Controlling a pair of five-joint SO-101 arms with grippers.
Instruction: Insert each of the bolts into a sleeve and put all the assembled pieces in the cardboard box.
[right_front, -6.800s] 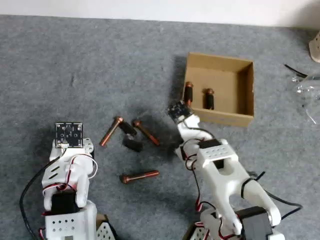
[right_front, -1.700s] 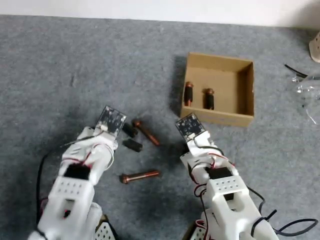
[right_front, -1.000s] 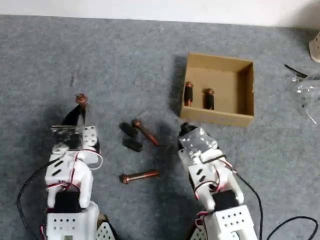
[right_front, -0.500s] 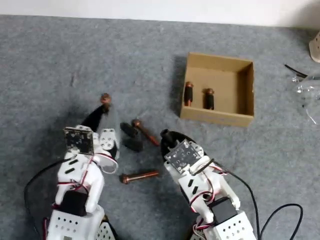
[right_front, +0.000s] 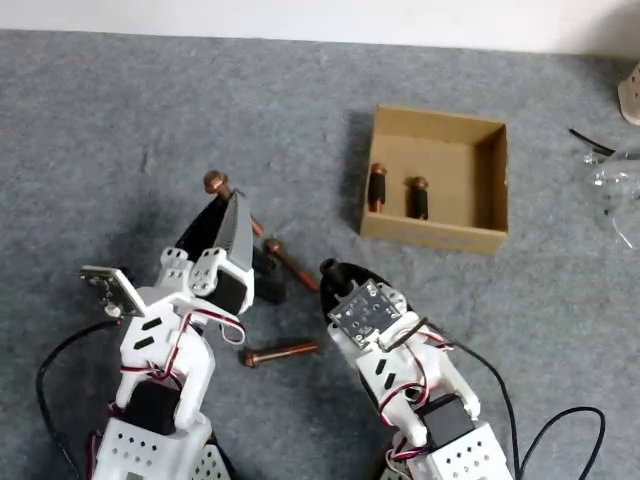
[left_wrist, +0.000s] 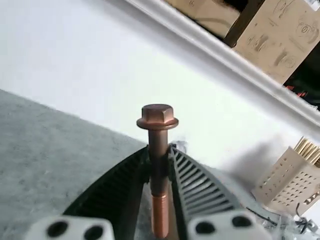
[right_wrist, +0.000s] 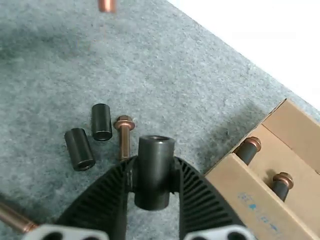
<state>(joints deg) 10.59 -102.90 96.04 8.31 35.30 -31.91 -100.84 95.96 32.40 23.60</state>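
My left gripper (right_front: 226, 206) is shut on a copper bolt (right_front: 215, 184), lifted off the carpet; in the left wrist view the bolt (left_wrist: 158, 150) stands head-up between the ribbed jaws of the gripper (left_wrist: 159, 167). My right gripper (right_front: 335, 274) is shut on a black sleeve (right_front: 327, 268), just right of the loose parts; its wrist view shows the sleeve (right_wrist: 154, 170) open end up. Two loose sleeves (right_wrist: 101, 121) (right_wrist: 80, 148) and a bolt (right_wrist: 123, 136) lie beyond it. Another bolt (right_front: 281, 351) lies between the arms. The cardboard box (right_front: 492, 170) holds two assembled pieces (right_front: 377, 186) (right_front: 418, 198).
Grey carpet covers the table. Clear wire-like items (right_front: 610, 165) lie at the right edge beyond the box. A perforated white holder (left_wrist: 292, 182) stands in the background of the left wrist view. Open carpet lies to the far left and behind the box.
The left gripper has carried the bolt to the right, toward the loose parts, and turned its wrist. The right gripper with the sleeve moved left a second ago and has since kept still.
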